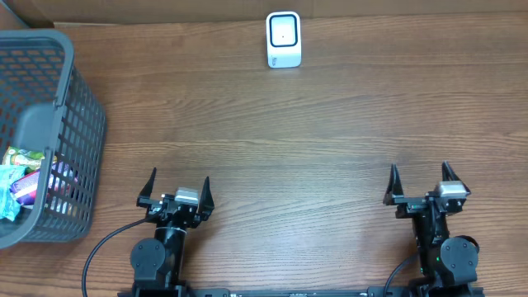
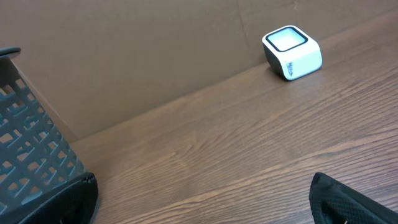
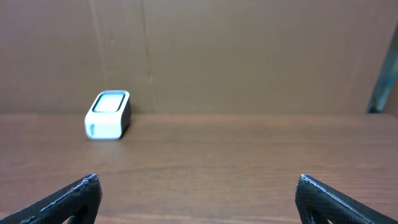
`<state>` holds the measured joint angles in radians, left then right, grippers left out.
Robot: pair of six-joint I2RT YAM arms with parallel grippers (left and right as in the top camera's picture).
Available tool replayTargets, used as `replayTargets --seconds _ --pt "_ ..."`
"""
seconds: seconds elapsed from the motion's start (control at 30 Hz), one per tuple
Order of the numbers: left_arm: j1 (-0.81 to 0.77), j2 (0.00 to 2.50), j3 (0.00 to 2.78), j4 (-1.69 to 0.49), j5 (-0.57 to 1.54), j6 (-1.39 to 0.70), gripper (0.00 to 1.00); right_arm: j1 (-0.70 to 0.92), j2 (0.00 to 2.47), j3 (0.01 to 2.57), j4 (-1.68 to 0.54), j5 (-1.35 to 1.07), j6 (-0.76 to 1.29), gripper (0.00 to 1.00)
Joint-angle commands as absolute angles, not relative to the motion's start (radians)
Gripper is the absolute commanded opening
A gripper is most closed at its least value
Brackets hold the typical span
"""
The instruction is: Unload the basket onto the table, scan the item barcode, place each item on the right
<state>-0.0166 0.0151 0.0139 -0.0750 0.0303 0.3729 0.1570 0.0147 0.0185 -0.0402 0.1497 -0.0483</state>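
Nothing is done yet. The items [image 1: 23, 177] lie in the basket [image 1: 82, 124], well left of the scanner [image 1: 283, 39]. The left gripper [image 1: 179, 185] and right gripper [image 1: 420, 176] are spread wide and empty, well apart from the scanner. Picking up an item and scanning it are both left to do.

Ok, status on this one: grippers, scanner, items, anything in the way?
Left gripper open, empty. Right gripper open, empty. Packets in basket at left, none picked; scanner at far edge. Nothing in between.

Scanner [image 1: 283, 40] at far edge of table [image 1: 289, 140]; basket [image 1: 82, 140] at left, packets [image 1: 21, 177] inside.
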Motion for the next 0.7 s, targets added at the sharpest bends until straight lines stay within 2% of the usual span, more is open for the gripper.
replayTargets --seconds 0.0,0.3,0.53,0.67 --pt "-0.019 0.006 0.076 -0.072 0.023 0.35 1.0 0.153 0.003 0.009 -0.005 0.209 -0.051 1.0" --pt "-0.019 0.101 0.241 -0.126 -0.03 0.352 1.0 0.15 0.003 0.015 0.059 0.209 -0.132 1.0" --pt "-0.019 0.343 0.404 -0.12 0.013 0.353 1.0 0.15 0.003 0.052 0.059 0.209 -0.132 1.0" --pt "-0.019 0.497 0.56 -0.204 0.019 0.402 1.0 0.15 0.003 0.076 0.058 0.213 -0.132 1.0"
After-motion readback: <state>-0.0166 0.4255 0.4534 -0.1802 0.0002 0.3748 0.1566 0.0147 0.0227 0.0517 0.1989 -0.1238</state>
